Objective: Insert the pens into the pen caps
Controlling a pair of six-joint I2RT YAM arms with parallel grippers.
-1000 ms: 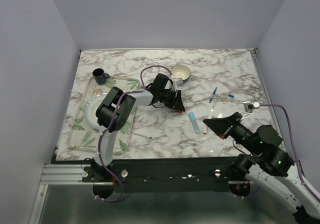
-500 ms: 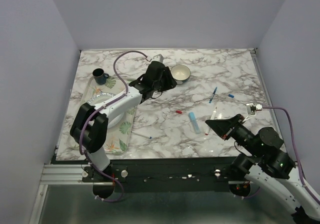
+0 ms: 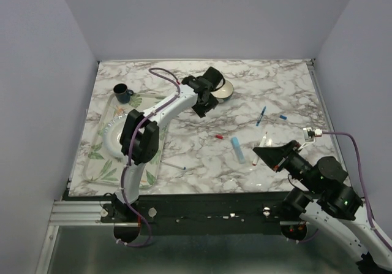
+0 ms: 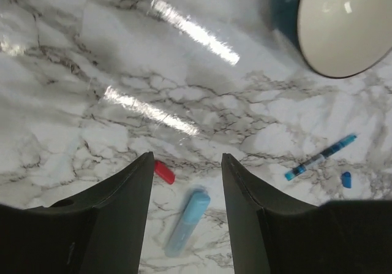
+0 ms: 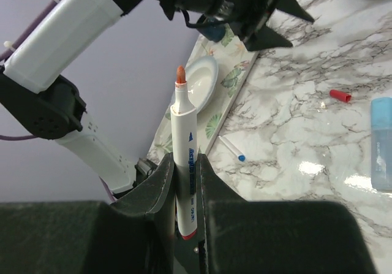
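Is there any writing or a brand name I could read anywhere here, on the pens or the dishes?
On the white pen in the right gripper: blue print and a small triangle mark along the barrel, too blurred to read.
On the pale blue marker, the bowl and the tray: no lettering visible.

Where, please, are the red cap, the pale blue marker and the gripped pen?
red cap (image 4: 163, 171): left wrist view, its middle.
pale blue marker (image 4: 187, 222): left wrist view, mid-barrel.
pen (image 5: 183, 130): right wrist view, upper part of the white barrel.
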